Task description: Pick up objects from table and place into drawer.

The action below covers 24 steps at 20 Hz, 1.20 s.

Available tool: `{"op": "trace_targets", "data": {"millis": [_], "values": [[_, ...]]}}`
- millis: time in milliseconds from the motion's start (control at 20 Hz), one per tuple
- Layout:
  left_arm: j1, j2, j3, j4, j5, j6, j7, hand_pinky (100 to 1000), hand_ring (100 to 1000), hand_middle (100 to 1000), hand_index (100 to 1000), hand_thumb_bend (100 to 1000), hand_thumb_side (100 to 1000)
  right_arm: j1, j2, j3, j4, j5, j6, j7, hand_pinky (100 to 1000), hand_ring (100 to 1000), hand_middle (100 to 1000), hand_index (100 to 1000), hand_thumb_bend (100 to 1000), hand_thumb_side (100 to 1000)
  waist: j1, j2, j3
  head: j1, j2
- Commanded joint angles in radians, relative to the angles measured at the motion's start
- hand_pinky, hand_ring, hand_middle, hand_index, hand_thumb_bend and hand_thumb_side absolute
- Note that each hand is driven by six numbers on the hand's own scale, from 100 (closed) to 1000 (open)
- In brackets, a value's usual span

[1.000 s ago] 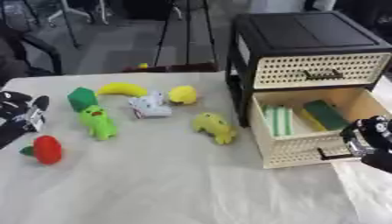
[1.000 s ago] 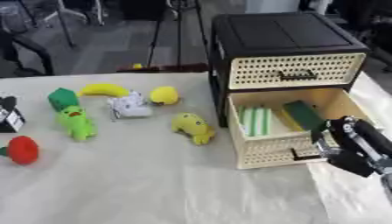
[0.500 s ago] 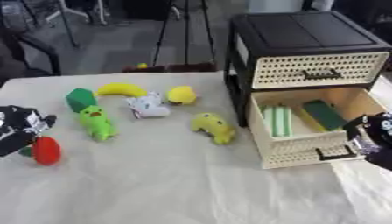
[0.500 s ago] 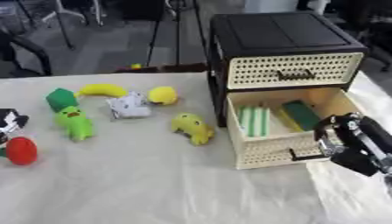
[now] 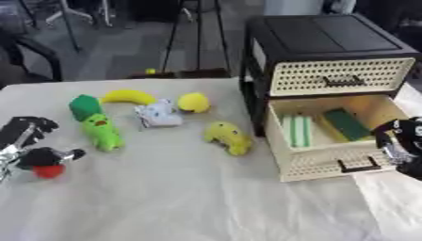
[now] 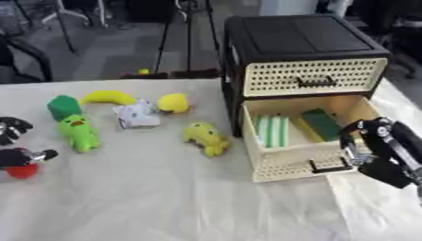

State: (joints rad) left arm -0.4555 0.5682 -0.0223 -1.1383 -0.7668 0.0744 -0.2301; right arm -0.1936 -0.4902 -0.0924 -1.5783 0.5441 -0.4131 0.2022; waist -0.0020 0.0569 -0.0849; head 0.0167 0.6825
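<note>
Red toy (image 5: pixel 48 171) sits under our left hand (image 5: pixel 29 141), fingers curling onto it; it could roll away. Our right hand (image 6: pixel 383 150) rests half-curled, empty, beside the drawer (image 6: pixel 298 160).

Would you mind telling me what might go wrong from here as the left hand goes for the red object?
The left hand sits right over the red object near the table's left edge, so a nudge might roll it off. The right hand hangs by the open drawer front and may bump it, shifting the green items inside.

No text, label or number can be read — not anywhere in either view.
</note>
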Motion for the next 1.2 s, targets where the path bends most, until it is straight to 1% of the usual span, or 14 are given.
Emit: {"op": "trace_targets", "data": {"millis": [50,150,200,350,700,1000,1200], "values": [[-0.031,0.039,0.010,0.004,-0.041,0.008,-0.055,625,684,689,800,746,478,-0.010,-0.018,-0.008,-0.026,-0.015,0.000,0.006,100,100,147,666,100,796,-0.002,-0.012,-0.001,0.003,-0.003],[-0.033,0.038,0.014,-0.004,-0.063,0.018,-0.091,612,673,685,802,762,477,-0.009,-0.017,-0.008,-0.026,-0.014,0.000,0.007,100,100,146,666,100,797,-0.004,-0.013,-0.001,0.002,-0.003],[-0.032,0.037,0.015,-0.012,-0.073,0.022,-0.107,611,672,685,802,751,479,-0.009,-0.016,-0.009,-0.026,-0.014,0.000,0.008,100,100,146,666,100,798,-0.004,-0.013,-0.002,0.002,-0.003],[-0.016,0.042,0.020,-0.052,-0.106,0.033,-0.149,601,665,682,801,763,473,-0.007,-0.017,-0.010,-0.026,-0.014,0.001,0.009,100,100,146,665,100,798,-0.005,-0.012,-0.001,0.001,-0.002],[0.030,0.047,0.032,-0.117,-0.141,0.058,-0.212,580,646,667,796,753,467,-0.006,-0.016,-0.012,-0.025,-0.010,0.003,0.008,100,100,146,666,100,797,-0.005,-0.013,0.001,0.000,-0.003],[0.041,0.043,0.039,-0.114,-0.179,0.083,-0.223,547,612,641,786,736,440,-0.006,-0.016,-0.012,-0.025,-0.009,0.002,0.008,100,100,146,666,100,797,-0.006,-0.012,0.004,-0.001,-0.004],[0.038,0.037,0.043,-0.090,-0.200,0.101,-0.209,522,540,617,768,700,409,-0.010,-0.013,-0.011,-0.021,-0.007,0.003,0.010,100,100,146,666,100,798,-0.006,-0.012,0.004,-0.002,-0.003]]}}
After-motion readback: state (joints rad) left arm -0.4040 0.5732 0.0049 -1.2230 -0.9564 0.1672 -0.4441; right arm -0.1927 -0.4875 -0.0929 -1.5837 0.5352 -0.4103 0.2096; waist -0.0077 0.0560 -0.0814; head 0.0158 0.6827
